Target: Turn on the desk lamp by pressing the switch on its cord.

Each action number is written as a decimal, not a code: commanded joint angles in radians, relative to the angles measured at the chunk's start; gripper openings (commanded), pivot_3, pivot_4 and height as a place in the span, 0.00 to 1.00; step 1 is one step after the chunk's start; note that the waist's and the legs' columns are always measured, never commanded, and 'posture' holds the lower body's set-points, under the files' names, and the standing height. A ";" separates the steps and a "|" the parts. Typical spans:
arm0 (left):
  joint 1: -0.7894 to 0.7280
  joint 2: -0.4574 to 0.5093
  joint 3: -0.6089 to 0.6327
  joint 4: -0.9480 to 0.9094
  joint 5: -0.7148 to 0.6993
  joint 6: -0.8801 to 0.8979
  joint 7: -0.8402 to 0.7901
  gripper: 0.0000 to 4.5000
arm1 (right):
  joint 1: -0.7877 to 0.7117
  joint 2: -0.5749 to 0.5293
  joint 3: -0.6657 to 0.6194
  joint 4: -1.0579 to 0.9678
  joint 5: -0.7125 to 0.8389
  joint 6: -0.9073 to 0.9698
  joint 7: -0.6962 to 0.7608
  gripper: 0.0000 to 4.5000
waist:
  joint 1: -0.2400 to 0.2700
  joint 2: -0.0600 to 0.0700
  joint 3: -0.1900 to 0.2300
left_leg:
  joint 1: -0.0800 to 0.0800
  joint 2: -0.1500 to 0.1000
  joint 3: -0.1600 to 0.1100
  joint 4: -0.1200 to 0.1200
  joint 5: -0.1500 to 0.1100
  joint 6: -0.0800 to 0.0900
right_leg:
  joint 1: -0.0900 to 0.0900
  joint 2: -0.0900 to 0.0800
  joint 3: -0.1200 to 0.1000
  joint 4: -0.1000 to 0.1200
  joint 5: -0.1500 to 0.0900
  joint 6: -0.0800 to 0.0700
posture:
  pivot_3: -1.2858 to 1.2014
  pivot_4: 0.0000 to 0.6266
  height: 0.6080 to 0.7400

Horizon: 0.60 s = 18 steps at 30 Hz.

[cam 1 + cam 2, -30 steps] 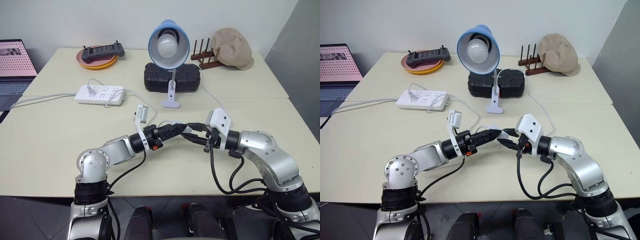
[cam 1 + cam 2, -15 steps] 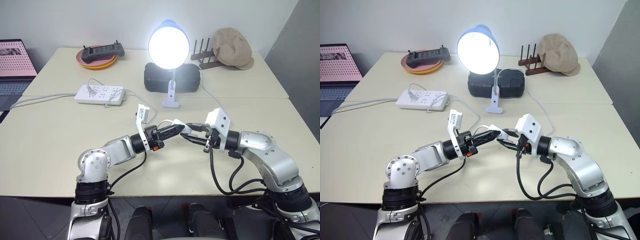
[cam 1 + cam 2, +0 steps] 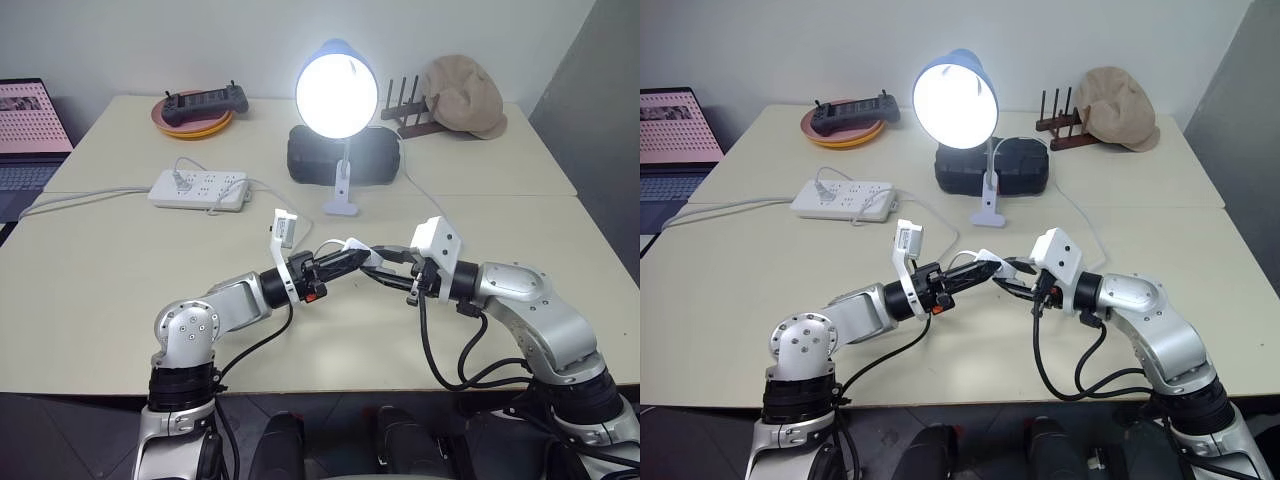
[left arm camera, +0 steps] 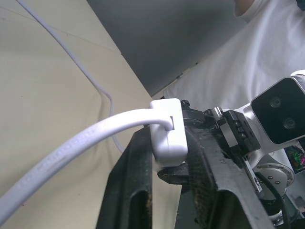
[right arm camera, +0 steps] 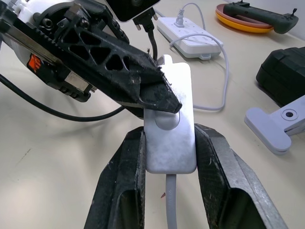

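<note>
The desk lamp [image 3: 337, 95] stands at the back of the table with its bulb lit, blue shade toward me, on its white clip base [image 3: 341, 205]. Above the table's middle both grippers meet at the small white switch [image 5: 171, 148]. My right gripper [image 5: 170, 137] is shut on the switch's two long sides. My left gripper [image 4: 167, 145] is closed over the switch's end [image 4: 167, 129], and one black fingertip [image 5: 159, 98] rests on the rocker. The white cord [image 4: 81, 140] leaves the switch and runs over the table toward the lamp.
A white power strip [image 3: 200, 188] lies at the left, a black case [image 3: 345, 155] behind the lamp's base. At the back are an orange plate with a controller [image 3: 200, 108], a wooden rack [image 3: 405, 108] and a beige hat [image 3: 465, 95]. A laptop [image 3: 30, 130] sits far left.
The lamp was dark a second ago and has been lit since half a second ago. Both arms have stayed in place at the switch.
</note>
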 commanded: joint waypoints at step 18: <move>0.125 0.635 0.051 -0.259 0.253 -0.209 -0.292 1.00 | -0.275 0.105 0.117 0.668 -0.245 -0.219 0.044 0.24 | -0.016 -0.001 0.001 | -0.001 0.000 0.001 -0.008 0.000 0.000 | -0.003 0.000 0.000 -0.008 -0.002 -0.004 | 0.52 0.24 1.00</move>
